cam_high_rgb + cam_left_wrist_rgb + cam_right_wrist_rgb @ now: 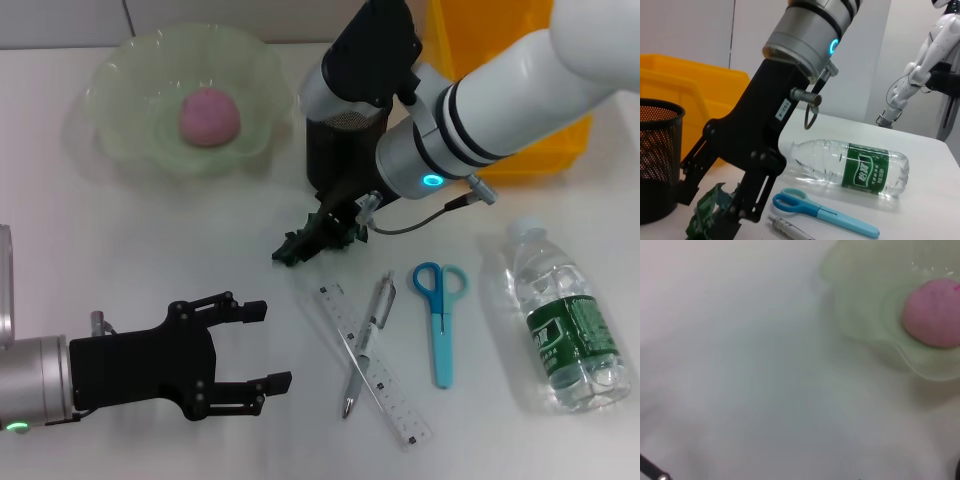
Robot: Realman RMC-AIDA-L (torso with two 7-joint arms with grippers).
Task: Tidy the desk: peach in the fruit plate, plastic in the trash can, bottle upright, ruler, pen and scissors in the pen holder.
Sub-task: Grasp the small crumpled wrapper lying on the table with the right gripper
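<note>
I see the peach (pixel 209 116) sitting in the plate (pixel 130 85), and the mesh holder (pixel 655 150) shows nothing inside from my angle. My right gripper (pixel 318 236) pinches the green plastic (pixel 296 246) low over the desk beside the holder; my left gripper (pixel 255 346) hangs spread near the ruler (pixel 375 365), pen (pixel 367 335) and scissors (pixel 440 310), with the bottle (pixel 565 320) lying flat.

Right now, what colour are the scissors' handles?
Blue: the scissors have bright blue handle loops with a lighter blue body, clearest in the head view.
</note>
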